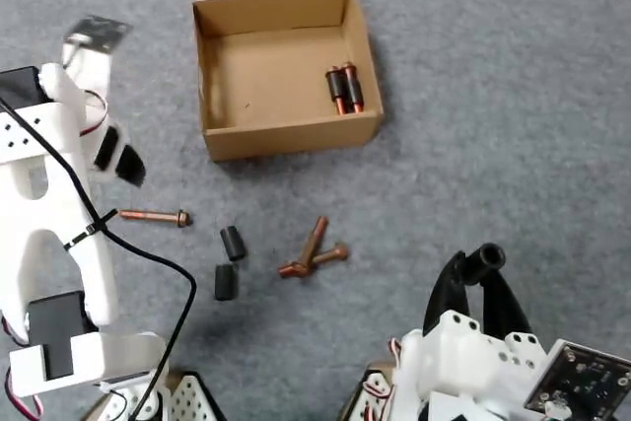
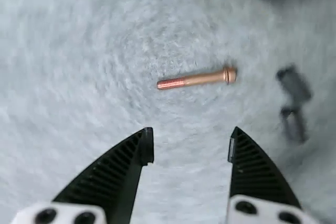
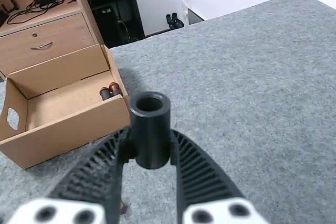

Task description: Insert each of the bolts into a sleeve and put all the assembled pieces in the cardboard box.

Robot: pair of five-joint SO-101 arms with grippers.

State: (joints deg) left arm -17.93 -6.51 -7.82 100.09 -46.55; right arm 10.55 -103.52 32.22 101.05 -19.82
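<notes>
The open cardboard box (image 1: 222, 140) stands at the back of the table with two assembled pieces (image 1: 345, 91) along its right wall. One copper bolt (image 1: 153, 216) lies left of two loose black sleeves (image 1: 232, 243) (image 1: 226, 282). Two more bolts (image 1: 314, 251) lie crossed near the middle. My left gripper (image 1: 120, 160) hovers open well above the single bolt (image 2: 197, 80), with nothing between its fingers (image 2: 131, 166). Near the front edge, my right gripper (image 1: 473, 278) is shut on a black sleeve (image 3: 150, 129), held upright with its bore facing up.
Grey carpet-like mat (image 1: 513, 125) covers the table, and its right half is bare. A black cable (image 1: 148, 258) runs from the left arm across the front left. A wooden drawer unit (image 3: 42, 40) stands behind the box (image 3: 68, 124).
</notes>
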